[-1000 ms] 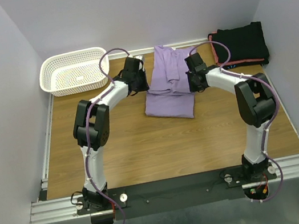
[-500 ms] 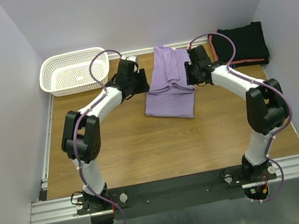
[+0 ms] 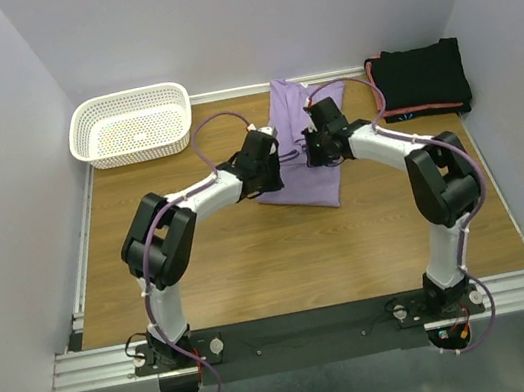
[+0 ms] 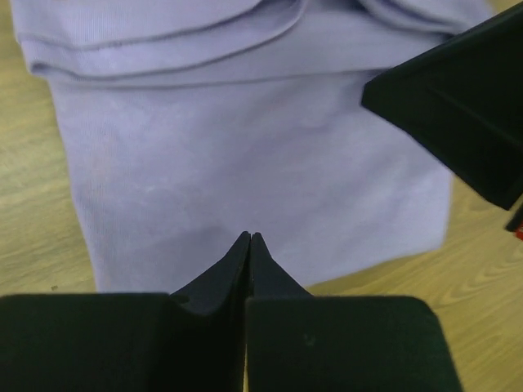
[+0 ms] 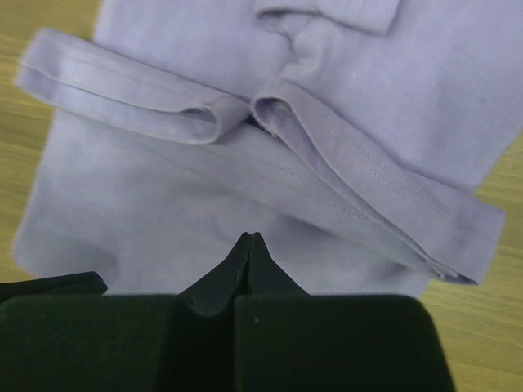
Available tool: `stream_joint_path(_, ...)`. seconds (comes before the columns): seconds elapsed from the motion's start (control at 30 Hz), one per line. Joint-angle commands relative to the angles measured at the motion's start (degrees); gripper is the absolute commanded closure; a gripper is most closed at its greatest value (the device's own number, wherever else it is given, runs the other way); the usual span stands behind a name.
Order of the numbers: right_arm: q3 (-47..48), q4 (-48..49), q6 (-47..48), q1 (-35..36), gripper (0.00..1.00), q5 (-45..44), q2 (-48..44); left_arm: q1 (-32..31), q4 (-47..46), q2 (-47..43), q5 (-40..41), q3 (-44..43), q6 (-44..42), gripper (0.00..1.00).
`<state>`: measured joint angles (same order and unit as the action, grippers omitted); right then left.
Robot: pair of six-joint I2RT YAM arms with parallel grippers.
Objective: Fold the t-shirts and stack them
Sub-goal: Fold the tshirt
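Observation:
The lavender t-shirt (image 3: 309, 186) lies flat at the table's middle back, its sleeves folded in over the body (image 5: 204, 114). My left gripper (image 3: 277, 163) is over its left side, jaws shut with nothing between them (image 4: 249, 237). Facing it from the right, my right gripper (image 3: 311, 151) is also shut and empty just above the cloth (image 5: 249, 237). The two grippers are close together, and the right one shows as a black shape (image 4: 458, 106) in the left wrist view. Folded black t-shirts (image 3: 421, 77), one with a coral-red edge, are stacked at the back right.
A white mesh basket (image 3: 133, 125) stands at the back left. Walls close in the table on the left, back and right. Bare wood (image 3: 282, 253) runs between the shirt and the arm bases.
Both grippers came inward from the shirt's outer edges to hover over its middle. Their jaws opened briefly and are shut again.

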<state>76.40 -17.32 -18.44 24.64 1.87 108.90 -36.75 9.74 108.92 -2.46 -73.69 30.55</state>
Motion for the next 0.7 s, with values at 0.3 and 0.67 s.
stream_joint_path(0.3,6.03,0.97,0.33,-4.94,0.99,-5.03,8.68,0.37,4.15,2.87,-3.52,3.90,0.92,0.94)
stream_joint_path(0.67,19.76,0.80,-0.63,-10.58,0.98,2.85,13.28,-0.60,1.70,-3.97,-8.26,12.25,5.39,0.94)
